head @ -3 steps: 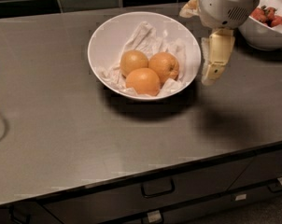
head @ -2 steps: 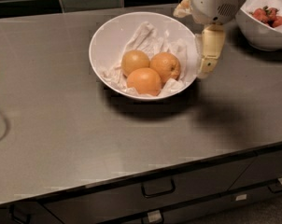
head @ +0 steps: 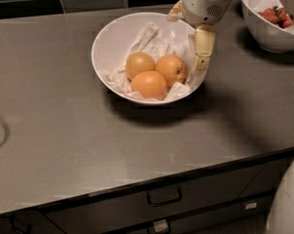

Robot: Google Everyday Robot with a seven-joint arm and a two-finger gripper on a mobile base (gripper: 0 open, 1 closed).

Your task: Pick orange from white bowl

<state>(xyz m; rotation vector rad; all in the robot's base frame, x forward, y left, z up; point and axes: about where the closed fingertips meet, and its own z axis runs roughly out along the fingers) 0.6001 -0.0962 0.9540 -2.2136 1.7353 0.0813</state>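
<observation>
Hovering at white bowl (head: 113,38) right rim — tool (head: 202,57), grip cannot tell; orange (head: 171,69) just beside.

Dim, soft shadows, end effector (head: 201,57) over white bowl (head: 99,40)

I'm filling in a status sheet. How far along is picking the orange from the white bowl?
Done: the approach, as the gripper hangs over the right rim of the white bowl, close beside the orange. In hand: nothing yet; the orange lies on the paper lining with two other oranges. Left: descend, grasp it, lift it out.
</observation>
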